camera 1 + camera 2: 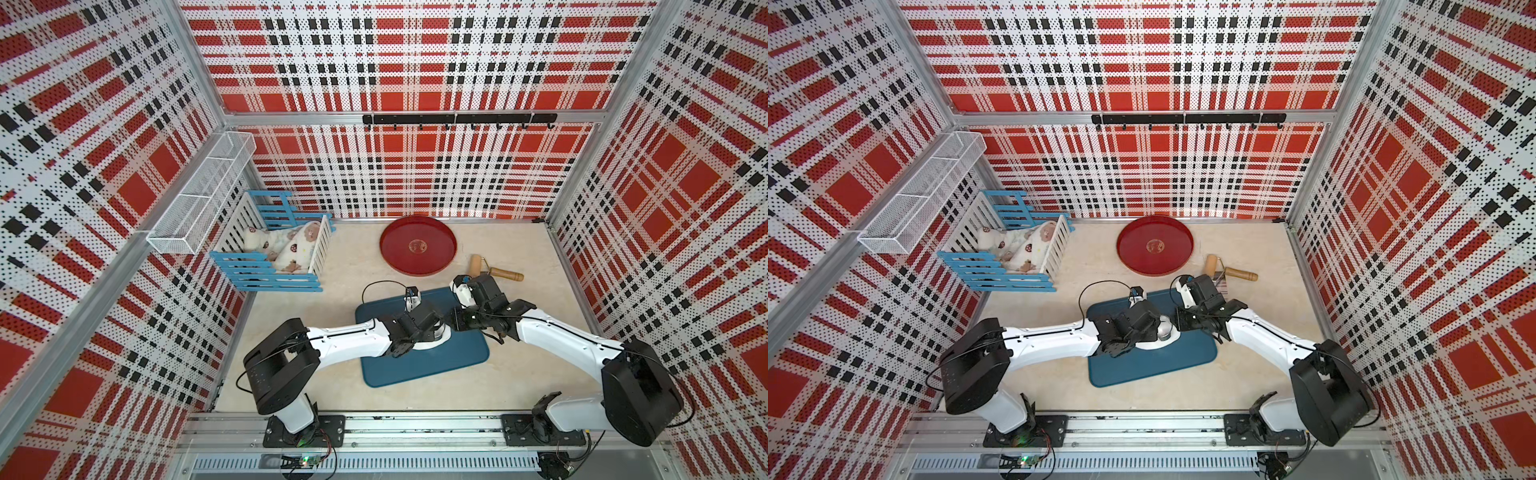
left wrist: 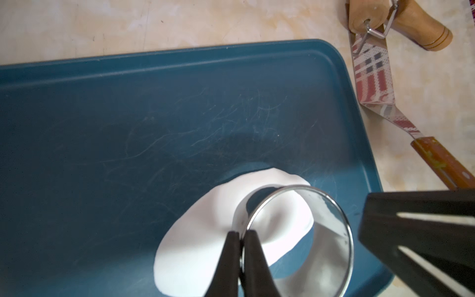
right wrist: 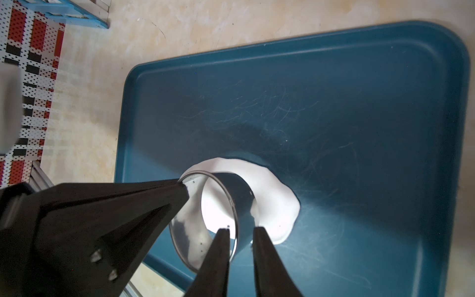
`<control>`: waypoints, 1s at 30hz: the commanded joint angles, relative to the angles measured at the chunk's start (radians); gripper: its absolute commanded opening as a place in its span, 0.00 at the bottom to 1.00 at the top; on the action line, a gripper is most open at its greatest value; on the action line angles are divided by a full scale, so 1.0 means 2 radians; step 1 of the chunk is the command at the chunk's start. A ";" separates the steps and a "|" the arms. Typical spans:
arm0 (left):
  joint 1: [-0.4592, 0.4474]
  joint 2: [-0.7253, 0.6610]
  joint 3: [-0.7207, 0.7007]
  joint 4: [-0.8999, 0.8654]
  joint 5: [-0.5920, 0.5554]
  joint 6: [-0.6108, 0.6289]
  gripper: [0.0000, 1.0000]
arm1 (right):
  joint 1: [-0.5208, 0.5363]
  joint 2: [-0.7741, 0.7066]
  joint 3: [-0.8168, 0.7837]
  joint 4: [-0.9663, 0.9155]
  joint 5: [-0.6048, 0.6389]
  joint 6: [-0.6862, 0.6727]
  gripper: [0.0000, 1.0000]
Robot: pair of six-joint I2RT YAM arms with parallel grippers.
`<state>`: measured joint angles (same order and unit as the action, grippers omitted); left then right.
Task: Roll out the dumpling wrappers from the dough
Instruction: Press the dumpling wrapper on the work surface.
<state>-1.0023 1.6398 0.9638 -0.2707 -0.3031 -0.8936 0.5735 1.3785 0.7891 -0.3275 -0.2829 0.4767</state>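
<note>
Plaid-walled booth [image 1: 415, 62], pale tabletop [image 1: 519, 374], scuffed blue tray [image 2: 128, 128]: the dough [image 2: 195, 244], a flattened sheet, lies directly beneath both grippers, the left gripper [image 2: 241, 232] clenched on the metal ring [image 2: 326, 244] standing on it, apparently to steady a cut, while the right gripper [image 3: 240, 228] nears another stretch of its wall, fingers still apart.

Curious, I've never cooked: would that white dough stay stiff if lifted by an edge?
Probably floppy: the dough lies as a thin, wavy-edged sheet on the blue tray. It likely dents and stretches easily; its surface dimples inside the metal ring cutter.
</note>
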 commanded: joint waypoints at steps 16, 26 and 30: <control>-0.004 -0.022 -0.017 0.000 -0.018 -0.006 0.00 | 0.012 0.045 0.027 0.025 -0.011 0.006 0.15; -0.004 -0.017 -0.014 0.000 -0.021 -0.006 0.00 | 0.013 0.054 0.026 0.024 -0.015 0.003 0.14; -0.004 -0.014 -0.010 0.001 -0.020 -0.005 0.00 | 0.013 0.055 0.025 0.022 -0.014 0.001 0.13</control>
<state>-1.0031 1.6276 0.9356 -0.2710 -0.3237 -0.9016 0.5938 1.4750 0.8238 -0.2863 -0.3134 0.4877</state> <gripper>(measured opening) 0.072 0.135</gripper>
